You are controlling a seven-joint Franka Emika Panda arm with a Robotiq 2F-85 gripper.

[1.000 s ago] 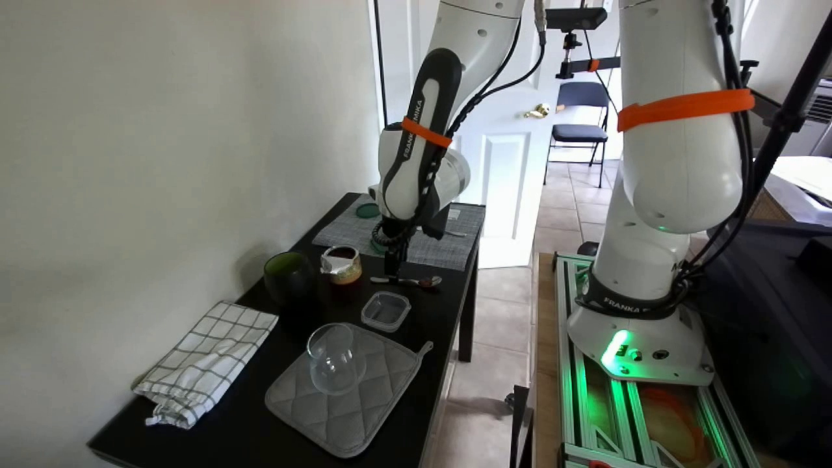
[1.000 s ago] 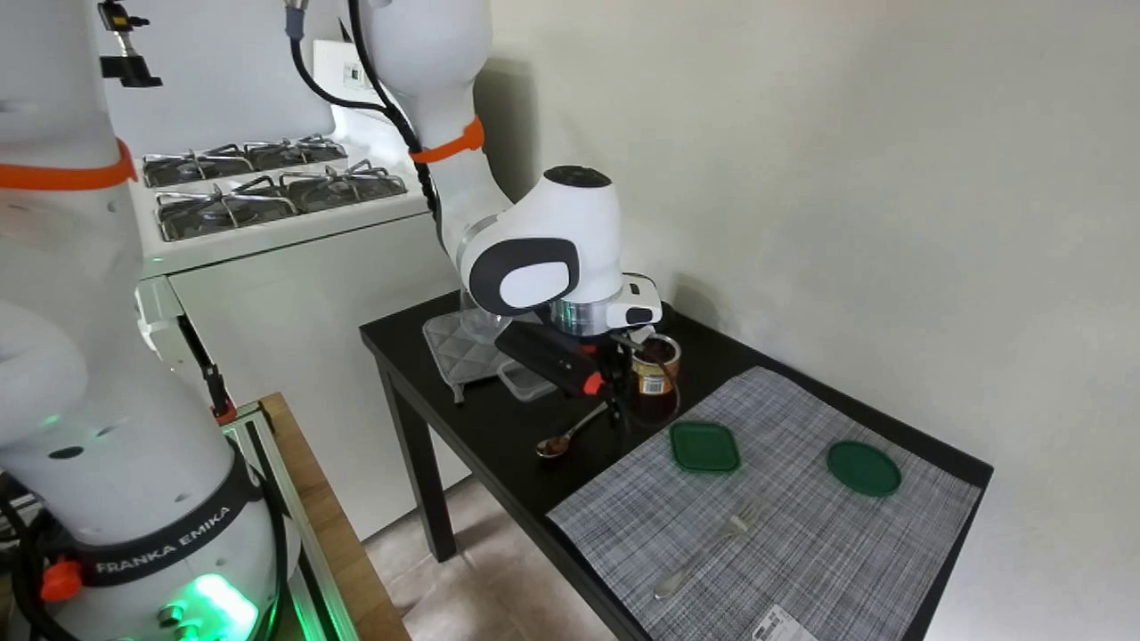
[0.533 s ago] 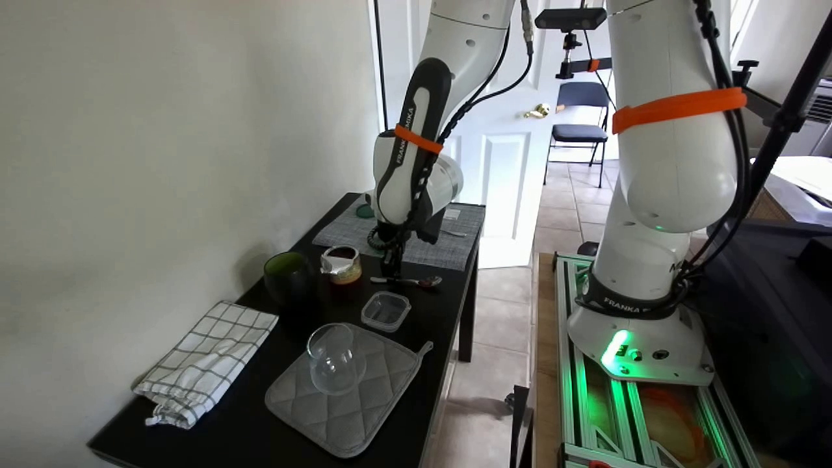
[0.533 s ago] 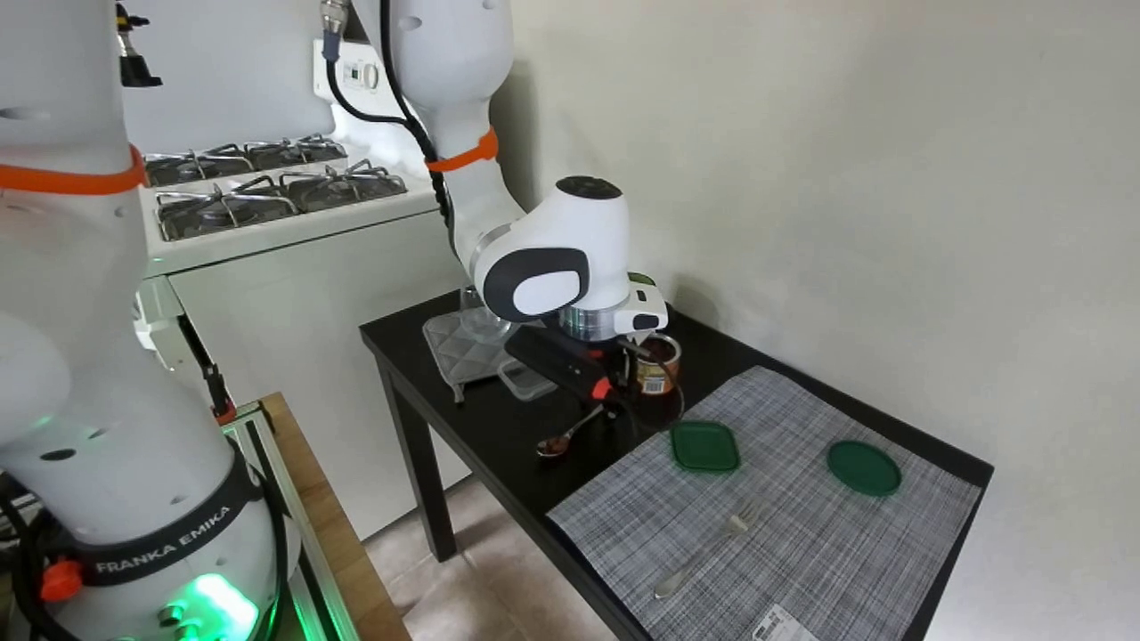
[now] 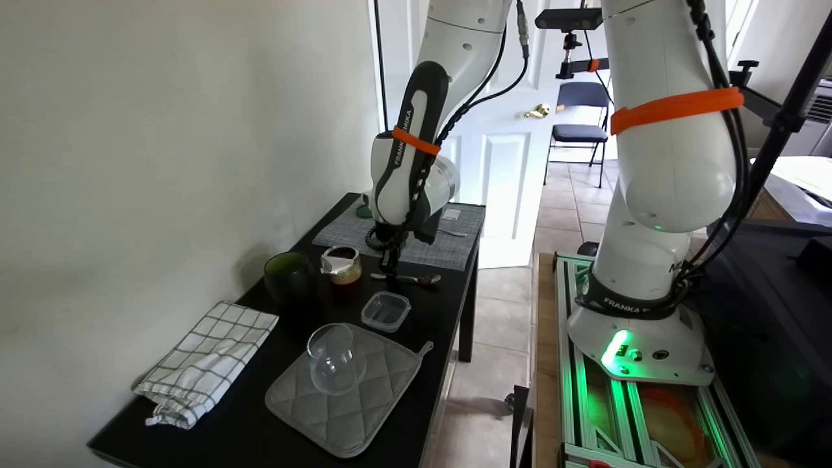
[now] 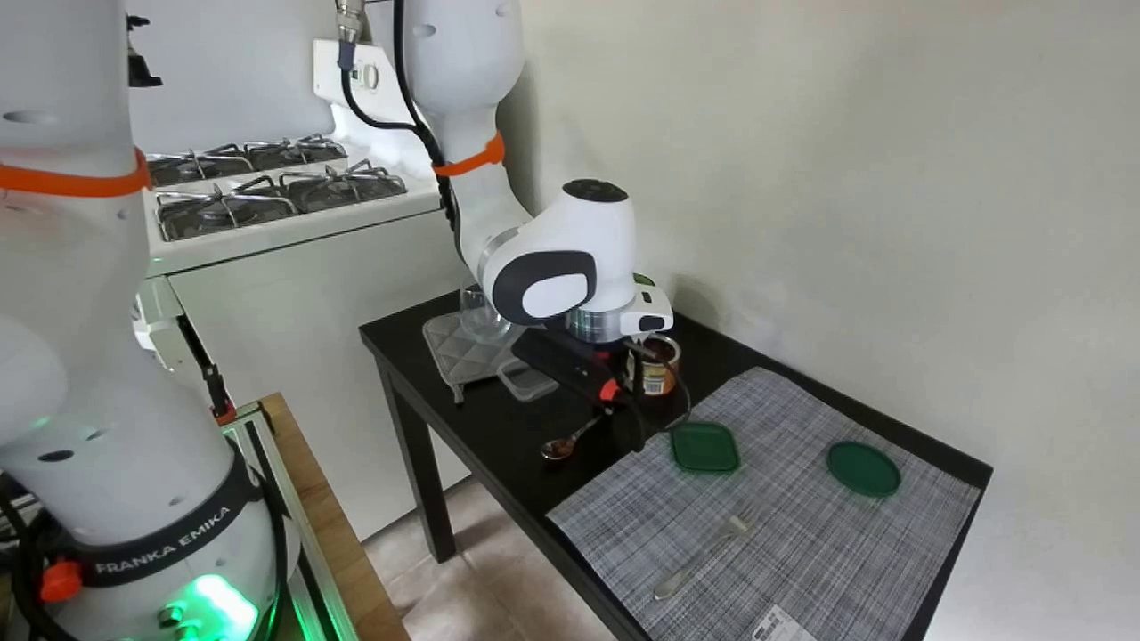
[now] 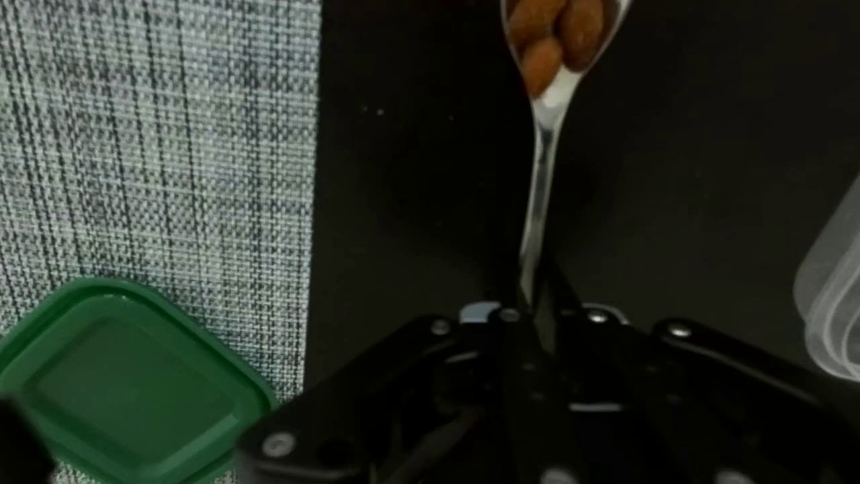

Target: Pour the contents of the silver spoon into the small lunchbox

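The silver spoon (image 7: 543, 168) has several brown, nut-like pieces (image 7: 581, 30) in its bowl. Its slender handle runs between the fingertips of my gripper (image 7: 529, 289), which is shut on it near the handle's end. In an exterior view my gripper (image 5: 389, 270) is low over the black table, and the spoon (image 5: 422, 280) extends from it toward the table's edge. Whether the spoon is off the tabletop, I cannot tell. The small lunchbox, a clear square plastic box (image 5: 386, 311), sits uncovered near the spoon. Part of this box (image 7: 836, 316) enters the wrist view at the right.
A tin with peeled foil (image 5: 344, 270) and a dark green cup (image 5: 289, 283) stand close to the wall. A glass vessel (image 5: 336, 367) rests on a grey quilted pad (image 5: 351, 426). Green lids (image 6: 704, 447) and a fork (image 6: 704, 556) lie on the woven placemat (image 6: 802, 552).
My gripper has come down slightly and toward the wall, and its fingers have closed on the spoon's handle. Over the last half second the spoon has shifted a little.
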